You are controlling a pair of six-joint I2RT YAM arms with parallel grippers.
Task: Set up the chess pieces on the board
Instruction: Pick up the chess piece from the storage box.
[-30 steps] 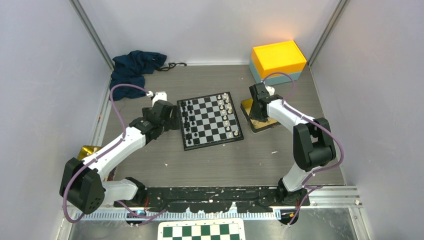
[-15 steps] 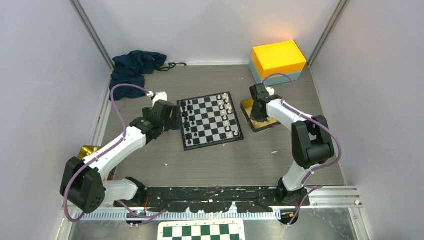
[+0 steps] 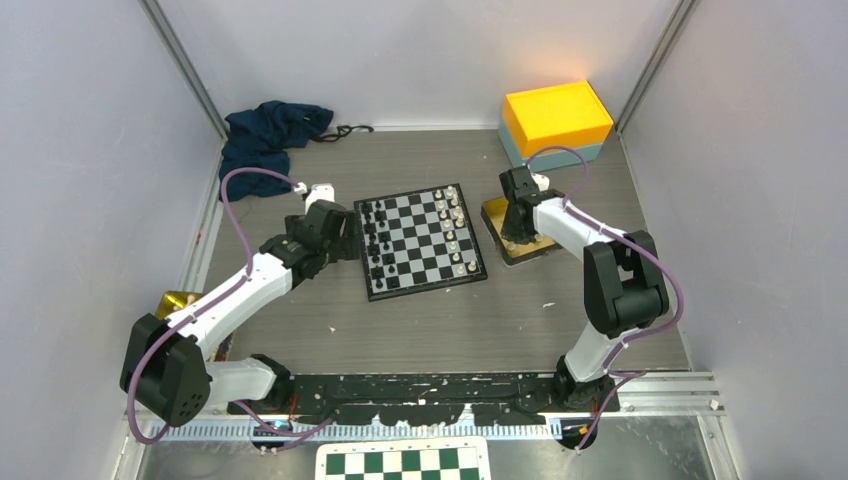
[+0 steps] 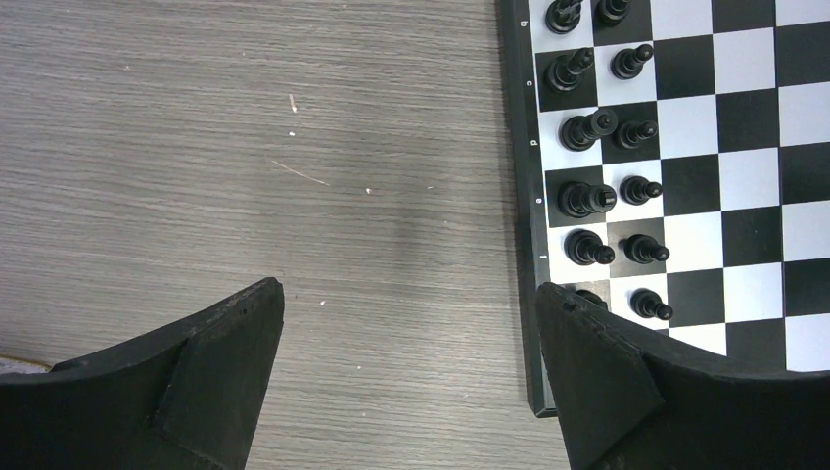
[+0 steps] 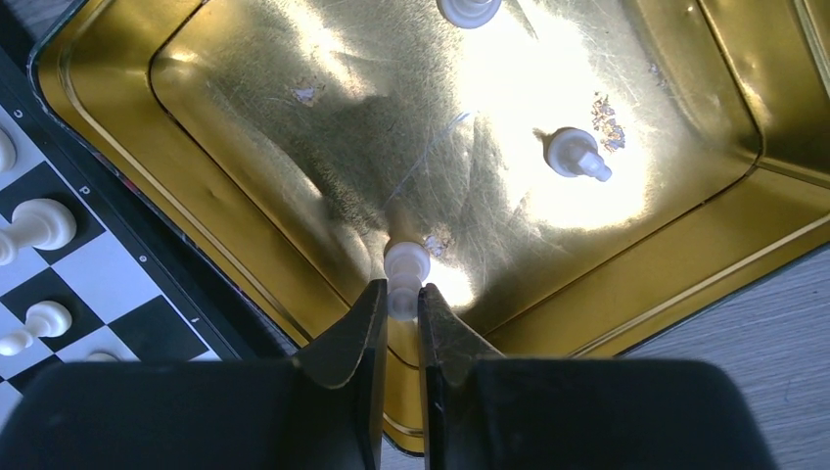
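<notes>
The board (image 3: 420, 240) lies mid-table, with black chess pieces (image 3: 376, 240) along its left side and white ones (image 3: 453, 232) along its right. In the left wrist view the black pieces (image 4: 587, 162) stand in two columns at the board's edge (image 4: 530, 196). My left gripper (image 4: 406, 304) is open and empty over bare table beside the board's left edge. My right gripper (image 5: 400, 294) is shut on a white chess piece (image 5: 404, 266) inside the gold tray (image 5: 245, 157). Two more white pieces (image 5: 576, 154) lie in that tray.
A yellow box on a light-blue base (image 3: 556, 122) stands at the back right. A dark blue cloth (image 3: 268, 132) lies at the back left. A gold object (image 3: 178, 301) sits at the left wall. A green-and-white checkered panel (image 3: 405, 462) lies below the arm bases.
The right arm has shifted slightly over the gold tray. The left arm has barely moved.
</notes>
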